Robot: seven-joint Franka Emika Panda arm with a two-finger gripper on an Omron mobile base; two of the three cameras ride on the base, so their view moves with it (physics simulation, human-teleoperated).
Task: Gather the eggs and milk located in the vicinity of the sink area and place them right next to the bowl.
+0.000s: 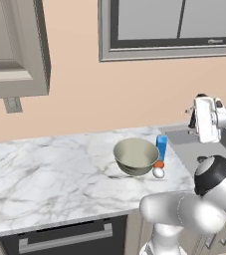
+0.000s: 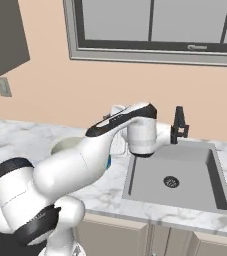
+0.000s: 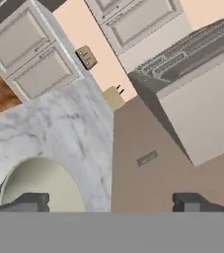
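On the veined marble surface point(image 1: 45, 169), a blue carton point(image 1: 162, 147) and two oval eggs point(image 1: 158, 169) are set at 3 o'clock of the round bowl point(image 1: 136, 156); the gripper point(image 3: 111, 201) is held released.

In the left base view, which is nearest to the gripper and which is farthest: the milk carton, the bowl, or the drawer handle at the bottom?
Order from the gripper, at the right above the sink side:
1. The milk carton, upright just right of the bowl.
2. The bowl, on the marble counter, left of the carton.
3. The drawer handle, below the counter edge, at the lower left.
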